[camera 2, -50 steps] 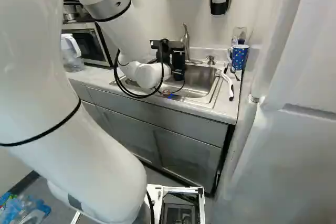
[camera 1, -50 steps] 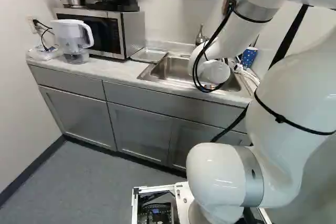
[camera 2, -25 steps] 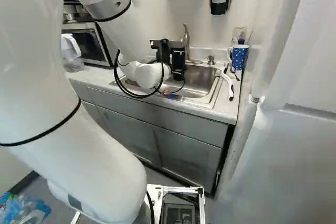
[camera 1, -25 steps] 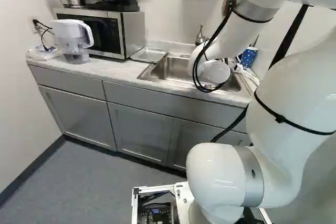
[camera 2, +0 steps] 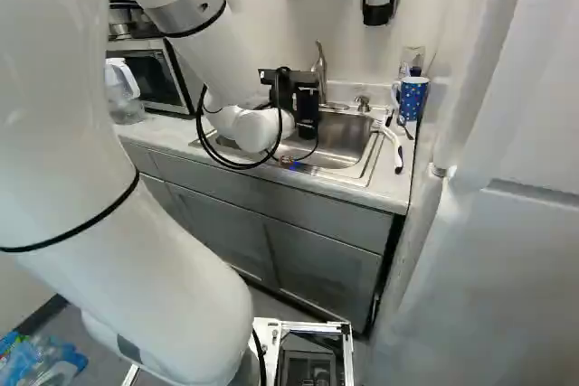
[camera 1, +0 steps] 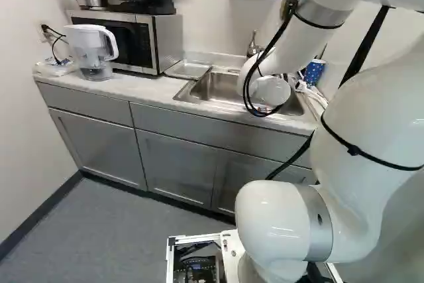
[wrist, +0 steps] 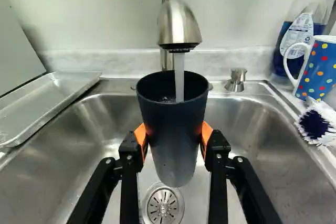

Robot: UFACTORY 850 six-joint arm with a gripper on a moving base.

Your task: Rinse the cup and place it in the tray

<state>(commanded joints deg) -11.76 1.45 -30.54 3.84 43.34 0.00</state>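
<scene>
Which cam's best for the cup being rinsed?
Wrist view: it shows the cup from above its open rim, water running in, gripper pads on both sides. Right base view: dark mass at the arm's end, cup not distinguishable. Left base view: arm hides it.

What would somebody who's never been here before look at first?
Probably the clear stream of water running from the shiny metal faucet into the tall dark cup, gripped by the black two-fingered gripper over the steel sink. Next might come the big white arm, filling much of the left base view's right side, and the blue mug with colourful dots beside the sink.
</scene>
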